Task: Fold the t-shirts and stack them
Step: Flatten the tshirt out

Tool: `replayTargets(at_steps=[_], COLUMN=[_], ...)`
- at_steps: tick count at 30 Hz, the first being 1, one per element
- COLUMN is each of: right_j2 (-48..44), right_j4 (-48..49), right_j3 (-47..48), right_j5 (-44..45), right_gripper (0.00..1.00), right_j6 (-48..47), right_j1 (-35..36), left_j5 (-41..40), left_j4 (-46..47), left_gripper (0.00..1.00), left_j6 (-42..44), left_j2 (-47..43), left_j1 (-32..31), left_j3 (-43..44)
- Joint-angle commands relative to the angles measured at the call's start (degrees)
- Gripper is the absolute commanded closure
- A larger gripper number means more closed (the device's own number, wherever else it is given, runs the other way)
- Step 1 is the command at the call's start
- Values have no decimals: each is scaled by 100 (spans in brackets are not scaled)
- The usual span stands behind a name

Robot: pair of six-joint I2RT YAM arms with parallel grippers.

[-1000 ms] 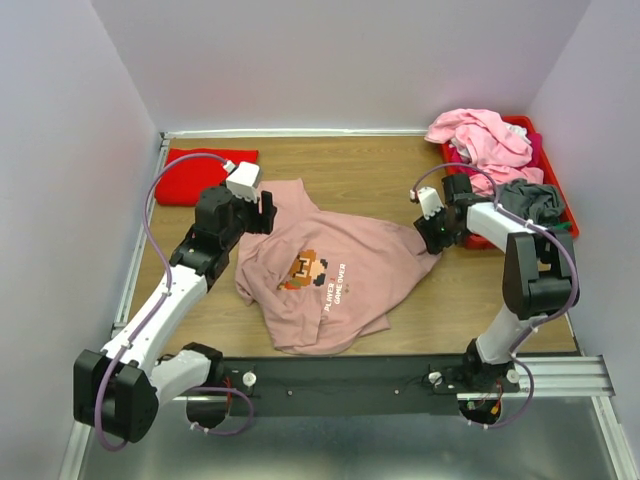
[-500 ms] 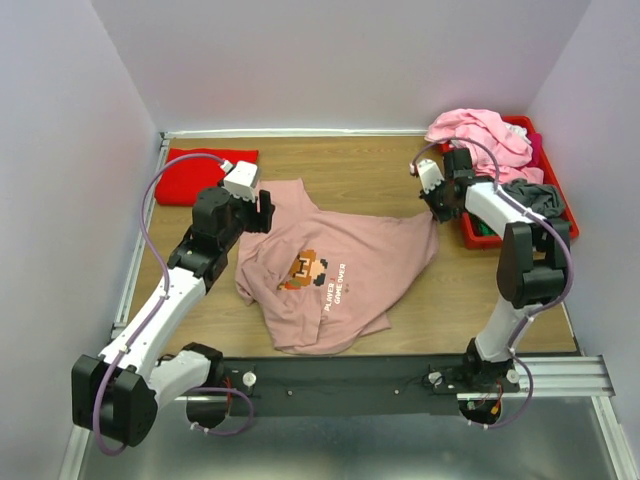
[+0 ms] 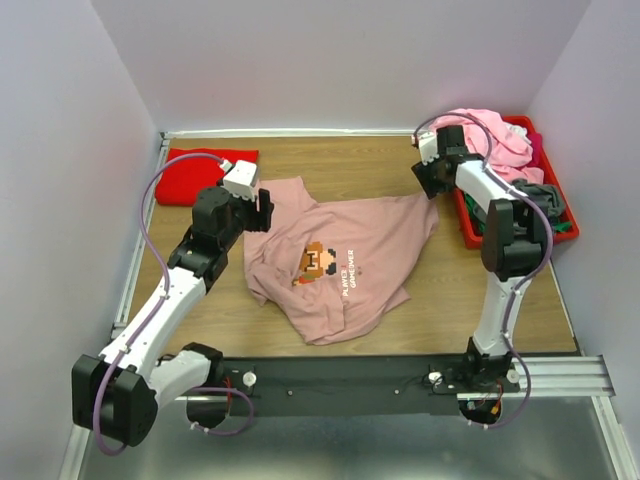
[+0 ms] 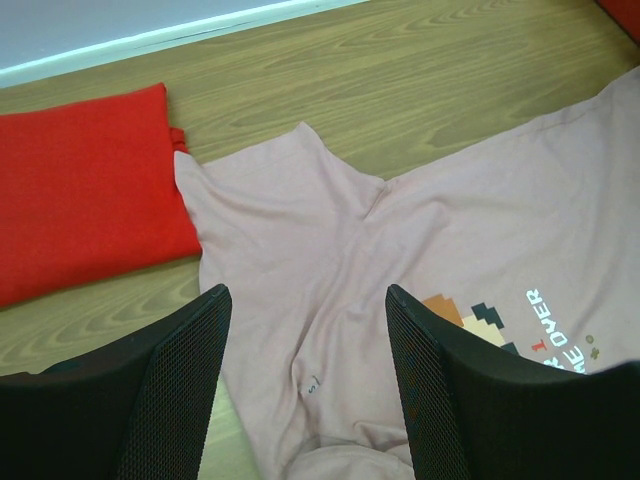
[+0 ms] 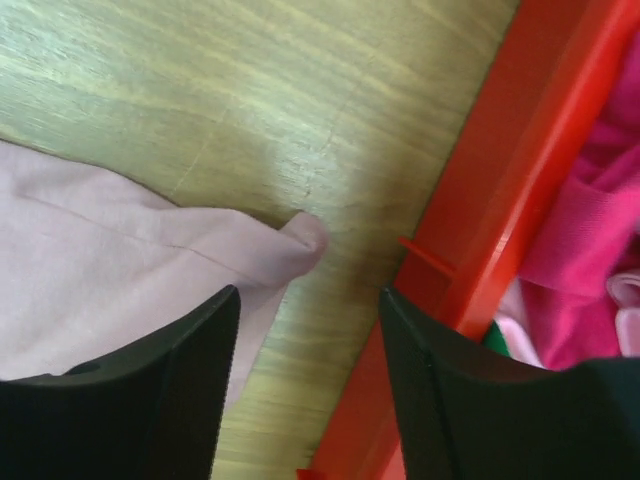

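Observation:
A dusty-pink t-shirt [image 3: 375, 245] with a dark pixel print lies spread face up mid-table. A folded bright red t-shirt [image 3: 205, 172] rests at the back left. My left gripper [image 3: 262, 214] hovers open over the pink shirt's left sleeve and collar [image 4: 300, 250], with nothing between its fingers [image 4: 170, 390]; the red shirt [image 4: 80, 210] is just to its left. My right gripper [image 3: 431, 186] stands open above the pink shirt's far right corner [image 5: 290, 240], close beside the bin wall. That corner lies loose on the wood.
A red plastic bin [image 3: 466, 226] at the back right holds a light pink shirt [image 3: 490, 135], a grey one [image 3: 535, 195] and a magenta one [image 5: 590, 240]. Its wall [image 5: 500, 230] is right next to my right fingers. Bare wooden table [image 3: 350, 165] shows behind the pink shirt.
My right gripper closed on the pink shirt's right corner, dragged it toward the back right and opened again. The shirt now lies flatter and farther right. The left arm stayed put.

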Motion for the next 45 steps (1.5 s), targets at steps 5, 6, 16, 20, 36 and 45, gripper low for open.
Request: replayTargets(at_steps=[5, 6, 16, 20, 36, 45], right_j2=[-2017, -2245, -5032, -5201, -5719, -5667], right_j4=[-212, -718, -2288, -2279, -1725, -1576], right_j3=[-1378, -1626, -4861, -5170, -5478, -5452], right_j5=[-2350, -2912, -4791, -4553, -3542, -3472], right_gripper=[13, 13, 12, 12, 16, 16], right_j6=[-508, -814, -3621, -3560, -2707, -2540], right_j1=[30, 39, 1823, 1885, 1586, 1551], left_j5=[-27, 43, 3028, 2174, -1133, -1441], left_j4=[143, 134, 117, -594, -1659, -1527], left_gripper=[29, 28, 36, 36, 43, 45], left_j6=[-238, -317, -2153, -2190, -3191, -3517], left_j2=[2, -7, -858, -860, 1601, 2339], left_j1=[160, 187, 30, -1611, -4348, -4489], left_j3=[5, 5, -381, -312, 295, 339])
